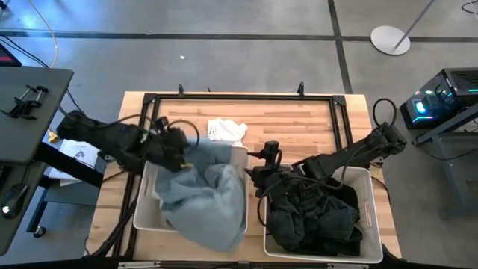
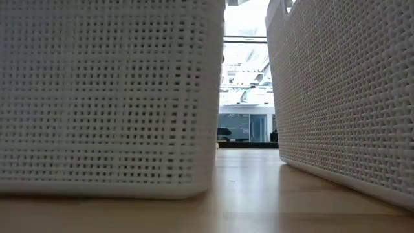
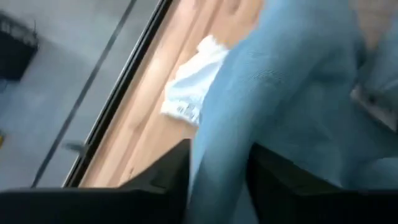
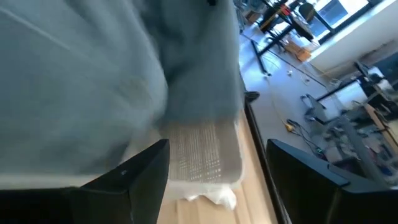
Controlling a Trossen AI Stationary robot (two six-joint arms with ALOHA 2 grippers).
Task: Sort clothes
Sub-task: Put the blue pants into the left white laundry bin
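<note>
A pale blue-grey garment (image 1: 213, 198) lies heaped in the white left basket (image 1: 142, 217) and spills over its near and right rims. My left gripper (image 1: 181, 149) is at the garment's far left part, with the cloth (image 3: 280, 81) between its fingers. A white garment (image 1: 226, 131) lies on the table behind that basket. Black and charcoal clothes (image 1: 314, 217) fill the white right basket (image 1: 370, 202). My right gripper (image 1: 258, 178) hangs open over the gap between the baskets, facing the blue-grey garment (image 4: 81, 81); nothing is between its fingers. My left gripper (image 3: 219, 180) has a bunched part of the blue-grey garment (image 3: 221, 149) between its two fingers, and the cloth fills the gap. The fingers come slanting down from the table's left side. From there the cloth runs down onto the heap in the left basket.
A black frame (image 1: 340, 112) borders the table's far half. The low view shows the left basket's wall (image 2: 103, 97) and the right basket's wall (image 2: 349, 97), with a strip of bare wood (image 2: 246, 188) between them. Carts and equipment stand off both table ends.
</note>
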